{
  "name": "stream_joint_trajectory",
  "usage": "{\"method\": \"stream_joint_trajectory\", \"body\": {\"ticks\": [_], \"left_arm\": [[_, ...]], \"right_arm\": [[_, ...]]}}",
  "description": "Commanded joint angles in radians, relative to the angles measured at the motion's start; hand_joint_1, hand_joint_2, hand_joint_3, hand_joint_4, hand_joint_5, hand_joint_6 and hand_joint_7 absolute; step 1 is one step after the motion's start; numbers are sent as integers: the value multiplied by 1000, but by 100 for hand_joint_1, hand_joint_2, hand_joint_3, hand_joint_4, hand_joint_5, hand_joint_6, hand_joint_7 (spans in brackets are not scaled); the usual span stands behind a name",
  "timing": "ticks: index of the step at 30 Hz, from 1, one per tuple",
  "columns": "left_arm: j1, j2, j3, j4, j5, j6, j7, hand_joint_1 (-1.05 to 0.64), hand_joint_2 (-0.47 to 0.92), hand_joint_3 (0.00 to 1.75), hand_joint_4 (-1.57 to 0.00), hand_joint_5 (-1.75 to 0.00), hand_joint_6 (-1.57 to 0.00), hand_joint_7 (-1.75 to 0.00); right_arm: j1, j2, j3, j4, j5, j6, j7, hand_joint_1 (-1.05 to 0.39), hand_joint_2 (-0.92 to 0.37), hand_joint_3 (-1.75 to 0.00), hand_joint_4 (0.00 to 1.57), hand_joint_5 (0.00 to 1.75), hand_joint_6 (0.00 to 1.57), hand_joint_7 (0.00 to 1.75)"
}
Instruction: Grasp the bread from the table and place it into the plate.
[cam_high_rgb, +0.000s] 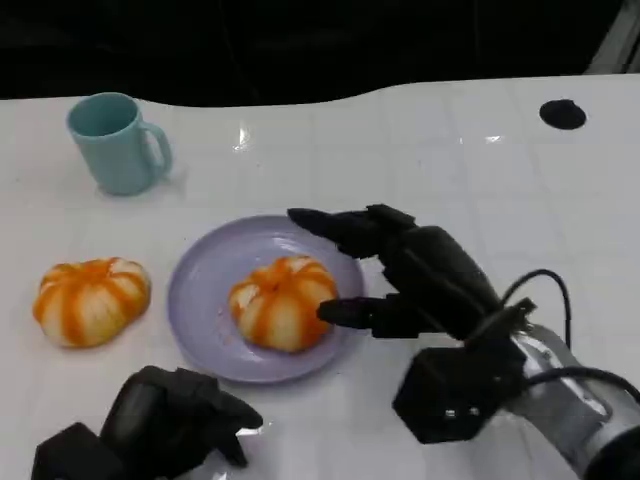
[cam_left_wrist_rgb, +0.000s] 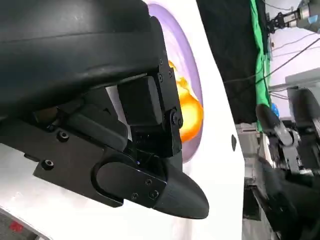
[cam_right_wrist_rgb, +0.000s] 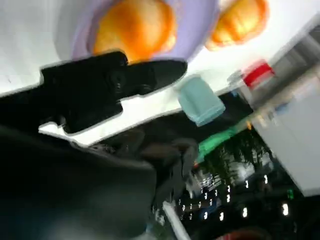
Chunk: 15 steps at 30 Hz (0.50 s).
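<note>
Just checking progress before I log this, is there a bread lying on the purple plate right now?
Yes, one orange-striped bread lies on the purple plate, beside the right hand.

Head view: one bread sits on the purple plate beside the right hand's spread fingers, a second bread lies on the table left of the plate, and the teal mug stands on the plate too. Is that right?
Not quite. The mug stands on the bare table, behind the plate and apart from it, as the head view shows. The rest holds: one bread sits on the plate beside the right hand, and the second bread lies on the table left of the plate.
</note>
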Motion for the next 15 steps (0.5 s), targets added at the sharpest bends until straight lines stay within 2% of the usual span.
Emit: {"method": "stream_joint_trajectory", "body": {"ticks": [1, 4, 6, 8, 9, 10, 12, 14, 15], "left_arm": [[2, 13, 7, 7, -9, 5, -6, -105, 92, 10, -130, -101, -153, -30], [0, 16, 8, 9, -10, 9, -8, -105, 92, 9, -130, -101, -153, -30], [0, 18, 7, 11, -8, 9, -8, -105, 92, 10, -130, -101, -153, -30], [2, 19, 5, 7, -3, 14, -4, -105, 92, 10, -131, -101, -154, -30], [3, 19, 4, 6, -1, 14, -2, -105, 92, 10, -131, -101, -154, -30], [4, 19, 3, 5, 0, 14, -2, -105, 92, 10, -131, -101, -154, -30], [4, 16, 3, 4, -4, 13, -6, -105, 92, 10, -131, -101, -154, -30], [4, 13, 2, 1, -2, 13, -2, -105, 92, 10, -131, -101, -154, -30], [5, 13, 1, -1, 0, 15, 1, -105, 92, 10, -131, -101, -154, -30]], "right_arm": [[100, -21, -72, -63, 135, -127, 39, -39, -92, -20, 47, 80, 65, 17], [137, -25, -105, -69, 189, -211, 64, -37, -92, -23, 55, 84, 75, 22], [159, -24, -119, -80, 231, -224, 105, -37, -92, -24, 57, 85, 78, 24], [198, -18, -128, -101, 335, -237, 176, -31, -90, -23, 61, 88, 82, 26], [215, -15, -132, -112, 378, -240, 206, -28, -86, -28, 62, 94, 83, 28], [232, -13, -137, -123, 411, -247, 230, -25, -75, -49, 63, 102, 85, 32], [268, -11, -152, -151, 462, -265, 269, -23, -61, -77, 69, 115, 89, 47], [306, -9, -167, -180, 503, -274, 301, -21, -44, -114, 78, 128, 89, 81], [325, -8, -173, -196, 529, -270, 318, -20, -39, -125, 81, 132, 90, 92]]}}
